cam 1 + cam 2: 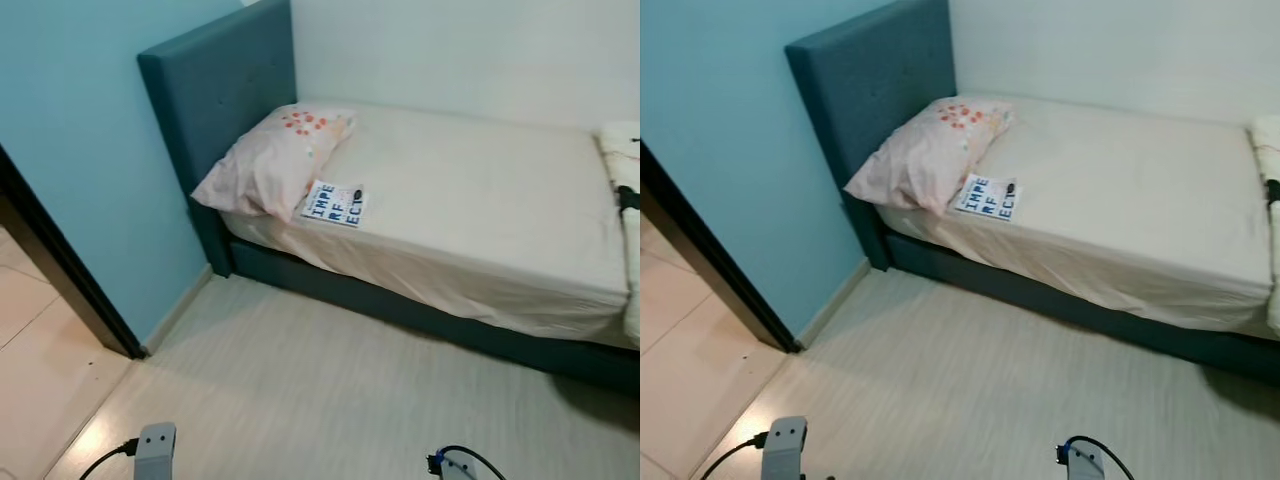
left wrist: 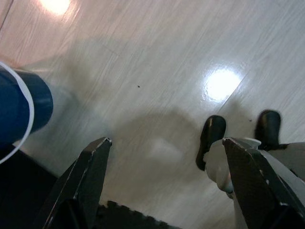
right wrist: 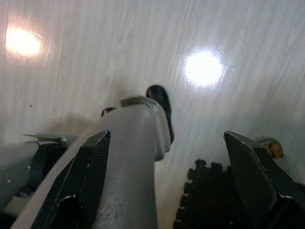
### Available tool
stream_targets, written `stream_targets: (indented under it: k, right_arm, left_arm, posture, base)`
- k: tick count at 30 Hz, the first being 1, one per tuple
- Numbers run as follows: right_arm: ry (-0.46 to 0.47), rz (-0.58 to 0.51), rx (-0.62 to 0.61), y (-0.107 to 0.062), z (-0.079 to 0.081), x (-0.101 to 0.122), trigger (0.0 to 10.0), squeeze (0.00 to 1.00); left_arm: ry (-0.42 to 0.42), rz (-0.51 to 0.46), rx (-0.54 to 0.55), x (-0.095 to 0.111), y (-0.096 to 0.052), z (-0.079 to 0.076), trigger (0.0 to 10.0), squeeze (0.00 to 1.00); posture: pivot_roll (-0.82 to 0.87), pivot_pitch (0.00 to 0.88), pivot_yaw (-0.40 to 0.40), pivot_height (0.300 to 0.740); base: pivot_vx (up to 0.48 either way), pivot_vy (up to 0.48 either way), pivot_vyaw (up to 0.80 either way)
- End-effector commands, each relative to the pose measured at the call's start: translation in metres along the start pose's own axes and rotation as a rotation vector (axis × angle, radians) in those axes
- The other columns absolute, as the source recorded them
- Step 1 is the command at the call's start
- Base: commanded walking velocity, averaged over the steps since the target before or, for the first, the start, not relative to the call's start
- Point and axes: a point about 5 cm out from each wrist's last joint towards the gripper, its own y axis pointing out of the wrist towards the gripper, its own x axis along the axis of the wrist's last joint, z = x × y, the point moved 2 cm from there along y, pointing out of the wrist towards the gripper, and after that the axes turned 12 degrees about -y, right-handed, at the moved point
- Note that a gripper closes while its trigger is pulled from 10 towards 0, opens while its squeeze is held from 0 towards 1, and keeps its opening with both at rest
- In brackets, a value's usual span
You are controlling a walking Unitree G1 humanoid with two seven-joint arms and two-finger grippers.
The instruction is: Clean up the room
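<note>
Teal headboard point(image 1: 225, 95), orange-spotted pink pillow point(image 1: 270, 160)

Pale plank floor point(image 1: 300, 390) before bed point(image 1: 480, 210) open, wide passage. Mattress middle bare, free reach from floor side. Pillow point(image 1: 275, 160) and printed card point(image 1: 335, 203) crowd head end; teal headboard point(image 1: 215, 95) and blue wall point(image 1: 90, 170) block left. White wall point(image 1: 470, 50) closes far side. Folded bedding, possibly blanket point(image 1: 625, 190), occupies foot end. Dark door frame point(image 1: 60, 265) narrows left exit.
</note>
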Motion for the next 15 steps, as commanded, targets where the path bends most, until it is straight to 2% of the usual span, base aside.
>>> stream_targets:
  k: [1, 3, 8, 10, 13, 15]
  right_arm:
    - [-0.002, 0.036, 0.020, 0.000, 0.008, -0.008, 10.0, 0.00]
    - [-0.004, 0.036, 0.021, 0.000, 0.008, -0.008, 10.0, 0.00]
    - [-0.007, 0.038, 0.020, -0.001, 0.007, -0.010, 10.0, 0.00]
    - [-0.009, 0.040, 0.017, -0.002, 0.000, -0.013, 10.0, 0.00]
    - [-0.015, 0.051, -0.002, -0.007, -0.025, -0.023, 10.0, 0.00]
    - [-0.017, 0.054, -0.007, -0.008, -0.031, -0.025, 10.0, 0.00]
  left_arm:
    - [-0.013, 0.024, 0.004, -0.006, -0.001, 0.002, 10.0, 0.00]
    - [-0.023, 0.025, 0.003, -0.006, -0.001, 0.002, 10.0, 0.00]
    - [-0.037, 0.024, 0.002, -0.007, -0.001, 0.002, 10.0, 0.00]
    - [-0.037, 0.025, 0.003, -0.007, -0.001, 0.002, 10.0, 0.00]
    - [-0.020, 0.030, 0.010, -0.008, -0.001, 0.003, 10.0, 0.00]
    - [-0.015, 0.031, 0.011, -0.008, -0.001, 0.003, 10.0, 0.00]
  posture:
    - [-0.08, 0.090, 0.052, 0.740]
    - [-0.08, 0.088, 0.052, 0.740]
    - [-0.08, 0.087, 0.053, 0.740]
    - [-0.08, 0.084, 0.052, 0.740]
    - [-0.08, 0.079, 0.053, 0.740]
    - [-0.08, 0.079, 0.053, 0.740]
  base:
    - [0.000, -0.480, 0.00]
    - [0.000, -0.439, 0.00]
    - [0.000, 0.000, 0.00]
    - [0.000, 0.000, 0.00]
    - [0.000, 0.000, 0.00]
    - [0.000, 0.000, 0.00]
